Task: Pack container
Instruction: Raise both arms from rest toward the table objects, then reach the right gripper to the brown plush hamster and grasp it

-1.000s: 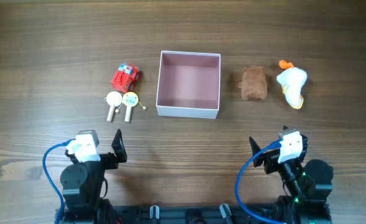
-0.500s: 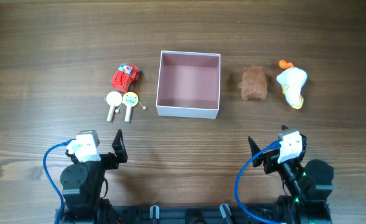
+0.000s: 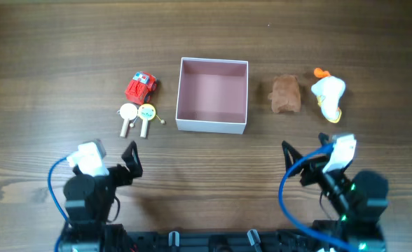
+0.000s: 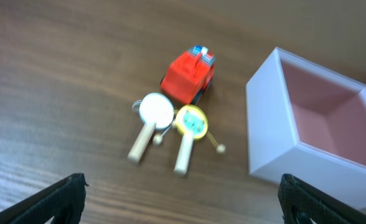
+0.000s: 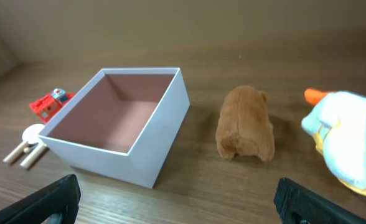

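Both arms have shifted since the earlier frames: the left gripper [image 3: 131, 157] has turned slightly and the right gripper [image 3: 287, 153] has risen. All table items are unchanged. Each gripper's black fingers are spread wide apart and hold nothing.

The square shallow container [image 3: 211, 126], with thin smooth white outer walls and a matte dusty pink interior, stands at table centre, at 12 o'clock from the point between the grippers. Its opening faces up and its walls run 12–6 and 9–3. The square plan gives no distinct long axis.

At its 9 o'clock lies a glossy red plastic toy truck [image 3: 141, 86]. At 8 o'clock lie two round-headed wooden paddles [image 3: 136, 116], handles side by side. At 3 o'clock lies a fuzzy brown plush toy [image 3: 286, 94]. Beyond it is a white plush duck with an orange beak [image 3: 328, 94]. The wooden tabletop [image 3: 52, 56] shows dark grain.
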